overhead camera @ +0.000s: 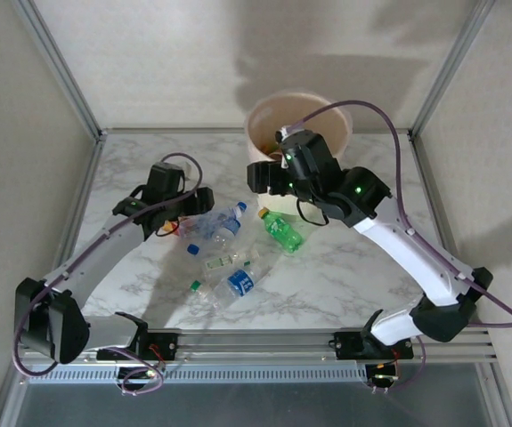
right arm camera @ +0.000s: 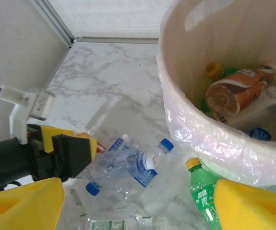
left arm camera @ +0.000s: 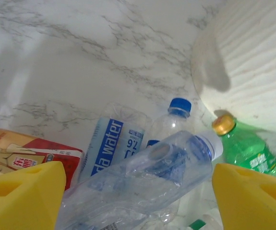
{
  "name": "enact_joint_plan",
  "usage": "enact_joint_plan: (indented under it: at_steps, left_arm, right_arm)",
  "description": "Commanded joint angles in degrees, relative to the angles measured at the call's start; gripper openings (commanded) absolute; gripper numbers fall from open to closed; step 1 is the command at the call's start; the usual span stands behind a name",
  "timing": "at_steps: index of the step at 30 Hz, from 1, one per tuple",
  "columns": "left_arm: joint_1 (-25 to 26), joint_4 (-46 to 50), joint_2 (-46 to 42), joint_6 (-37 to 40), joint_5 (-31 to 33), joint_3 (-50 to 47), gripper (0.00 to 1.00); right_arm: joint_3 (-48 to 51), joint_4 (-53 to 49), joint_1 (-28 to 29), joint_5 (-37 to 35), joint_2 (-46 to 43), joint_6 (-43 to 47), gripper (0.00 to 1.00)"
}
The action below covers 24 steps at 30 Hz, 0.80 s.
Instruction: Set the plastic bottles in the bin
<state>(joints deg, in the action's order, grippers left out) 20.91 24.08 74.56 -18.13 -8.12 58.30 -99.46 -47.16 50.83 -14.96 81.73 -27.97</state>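
Top view, left end effector (overhead camera: 180, 213): jaws are spread and nothing is held. It is lowered over the clear bottles (overhead camera: 224, 227) heaped on the bench (overhead camera: 345, 267), judged to be lined up for a pick.
Top view, right end effector (overhead camera: 264, 178): jaws are spread and empty. It is held high just beside the bin (overhead camera: 340, 120), with the green bottle (overhead camera: 282, 233) lying below it.
Left wrist view, between the pads: a crumpled clear bottle (left arm camera: 147, 177) lies slantwise across the gap. No pad is seen touching it, so no grip is judged made yet.
Left wrist view, ahead: a blue-capped bottle (left arm camera: 178, 108) lies just beyond. The green bottle is seen ahead to the right, against the foot of the bin, and a red carton (left arm camera: 22, 153) is seen by the left pad.
Right wrist view, between the pads: nothing is enclosed. The clear bottles and the green bottle are seen far beneath on the bench.
Right wrist view, ahead and right: the bin's mouth is seen open, its liner (right arm camera: 210, 139) folded over the rim. An orange-brown bottle (right arm camera: 238, 91) already rests inside, with several more bottles left outside.
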Motion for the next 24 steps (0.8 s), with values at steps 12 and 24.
enact_joint_plan:
  at_steps: [12,24]
  left_arm:
    - [8.8,-2.32,7.35,13.74,6.59,-1.38,1.0]
    - [9.88,-2.49,13.64,17.53,16.52,0.74,0.96]
  right_arm:
    - [4.93,0.77,0.23,-3.07,-4.61,-5.69,0.84]
    - [6.51,0.88,0.2,-3.24,-6.51,-5.92,0.84]
